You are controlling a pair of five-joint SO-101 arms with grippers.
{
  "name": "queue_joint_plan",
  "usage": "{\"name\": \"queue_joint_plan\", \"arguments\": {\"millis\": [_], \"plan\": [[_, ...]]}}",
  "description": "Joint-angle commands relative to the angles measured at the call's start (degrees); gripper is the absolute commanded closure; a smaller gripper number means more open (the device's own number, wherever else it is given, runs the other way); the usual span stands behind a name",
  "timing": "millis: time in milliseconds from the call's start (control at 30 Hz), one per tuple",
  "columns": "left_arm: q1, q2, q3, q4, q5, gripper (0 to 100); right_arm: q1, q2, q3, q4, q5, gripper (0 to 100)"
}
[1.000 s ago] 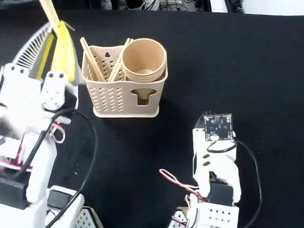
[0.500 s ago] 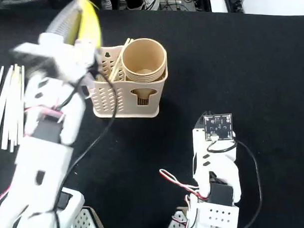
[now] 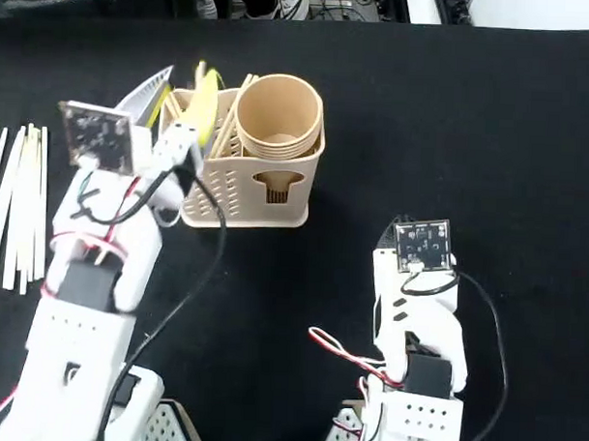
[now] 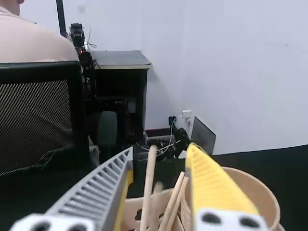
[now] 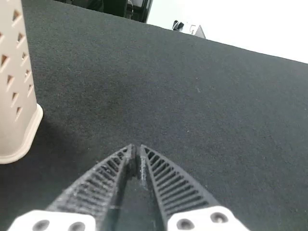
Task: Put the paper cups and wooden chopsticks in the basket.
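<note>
A beige slotted basket (image 3: pixel 239 191) stands at the table's back centre. A stack of paper cups (image 3: pixel 279 112) fills its right half, and wooden chopsticks (image 3: pixel 226 121) lean in its left half. Several loose chopsticks (image 3: pixel 19 206) lie on the table at the far left. My left gripper (image 3: pixel 186 76) hangs over the basket's left half, open. In the left wrist view a chopstick (image 4: pixel 148 185) stands between the grey and yellow fingers of the gripper (image 4: pixel 159 150) without touching either, with the cup rim (image 4: pixel 257 190) beside it. My right gripper (image 5: pixel 136 151) is shut and empty, low over the cloth.
The right arm (image 3: pixel 418 283) rests folded at the front right, well apart from the basket, whose corner (image 5: pixel 14 96) appears in the right wrist view. Black cloth (image 3: pixel 472 120) covers the table. A chair and desk stand behind the far edge.
My left arm swung from the far left, with a chopstick held high, over to the basket. Its fingers now stand open around the chopstick in the basket. The right arm stayed still.
</note>
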Motion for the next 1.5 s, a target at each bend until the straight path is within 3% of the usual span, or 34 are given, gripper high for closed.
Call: {"name": "queue_joint_plan", "arguments": {"millis": [0, 133, 300, 567, 767, 1033, 1467], "plan": [[-3.21, -4.57, -2.33, 7.3, 0.79, 79, -0.7, -0.84, -0.22, -0.09, -0.18, 98.7], [-11.47, -2.81, -9.71, 14.07, 1.14, 79, -0.7, -0.75, -0.22, -0.09, -0.18, 98.7], [-27.82, 6.24, -26.24, 30.77, -0.53, 79, -0.88, -0.75, -0.22, -0.09, -0.18, 98.7], [-40.92, 37.36, -41.19, 46.33, -19.16, 79, -0.97, -0.75, -0.22, -0.09, -0.18, 98.7], [-46.2, 58.46, -46.55, 46.77, -25.85, 79, -0.97, -0.75, -0.22, 0.09, -0.18, 98.7], [-50.95, 80.26, -64.4, 47.38, -28.92, 80, -0.97, -0.75, -0.22, 0.09, -0.18, 98.7], [-51.3, 96.97, -76.7, 47.47, -29.45, 82, -0.97, -0.75, -0.22, 0.09, -0.18, 98.7]]}}
